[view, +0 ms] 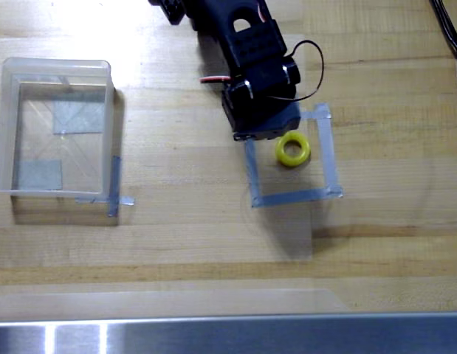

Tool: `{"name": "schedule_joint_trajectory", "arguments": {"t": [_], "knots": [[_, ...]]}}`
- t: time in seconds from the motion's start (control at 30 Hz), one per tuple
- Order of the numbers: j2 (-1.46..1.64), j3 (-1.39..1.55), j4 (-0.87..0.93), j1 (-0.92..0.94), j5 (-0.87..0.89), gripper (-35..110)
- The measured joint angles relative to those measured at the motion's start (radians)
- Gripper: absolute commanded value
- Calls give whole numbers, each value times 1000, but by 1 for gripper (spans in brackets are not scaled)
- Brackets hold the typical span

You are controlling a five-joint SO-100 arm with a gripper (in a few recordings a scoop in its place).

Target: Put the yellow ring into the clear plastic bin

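in the overhead view the yellow ring (292,149) lies flat on the wooden table (213,243), inside the square outline of grey tape (330,158), toward the upper part of that square and nearer its right side than its left. taking the ring as the landmark: the black arm (246,44) reaches down from the top edge of the picture, up and to the left of the ring, and its gripper (261,122) ends just beside the ring on the upper left, covering the top left corner of the tape square. the black body hides the fingers from above, so i cannot tell how far the jaws are apart or whether they touch the ring; the ring's whole outline shows and nothing visibly grips it. thin wires (313,70), one black and one red, loop off the arm above the ring. well apart to the left of the ring stands the clear plastic bin (1,133), upright, with grey tape patches visible through its base and nothing yellow inside. far below the ring a metal strip (228,335) runs along the table's bottom edge.
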Motion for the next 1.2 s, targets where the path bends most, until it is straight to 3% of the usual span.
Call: {"name": "schedule_joint_trajectory", "arguments": {"t": [0.2,0.57,1.2], "knots": [[-166,-132,11,-57,35,2],[-245,-155,14,-43,37,23],[-252,-15,-15,-58,37,24]]}}
